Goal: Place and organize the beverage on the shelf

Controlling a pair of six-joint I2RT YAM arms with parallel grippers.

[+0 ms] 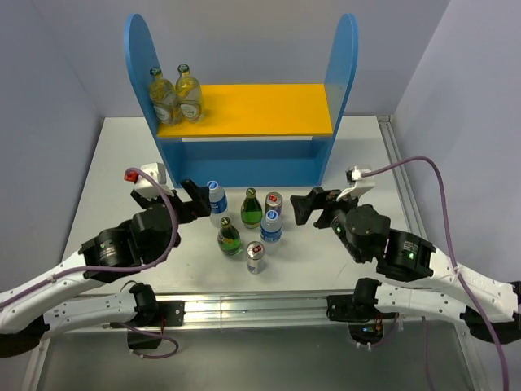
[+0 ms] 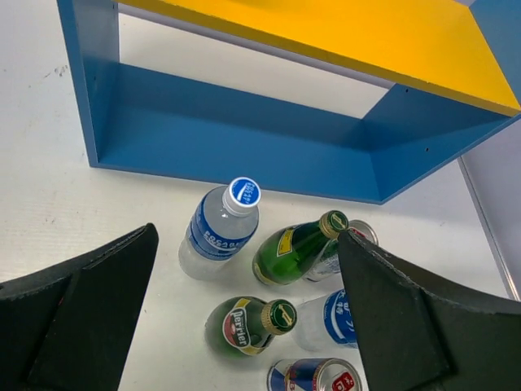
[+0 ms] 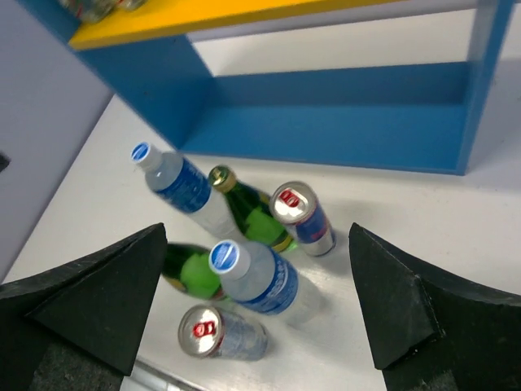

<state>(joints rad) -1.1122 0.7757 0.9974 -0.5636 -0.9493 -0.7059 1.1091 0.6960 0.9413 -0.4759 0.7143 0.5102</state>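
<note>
The blue shelf (image 1: 241, 159) with a yellow-orange upper board (image 1: 260, 110) stands at the back of the table. Two clear yellow-labelled bottles (image 1: 176, 95) stand at the board's left end. On the table in front stand two water bottles (image 1: 216, 201) (image 1: 271, 226), two green bottles (image 1: 251, 208) (image 1: 229, 237) and two cans (image 1: 273, 203) (image 1: 256, 257). My left gripper (image 1: 195, 199) is open and empty just left of the cluster, high above the table. My right gripper (image 1: 305, 205) is open and empty just right of it, high above the table.
The shelf's lower compartment (image 2: 244, 122) holds nothing. The right part of the upper board (image 1: 285, 110) is bare. A metal rail (image 1: 244, 309) runs along the table's near edge. Grey walls close in behind and at both sides.
</note>
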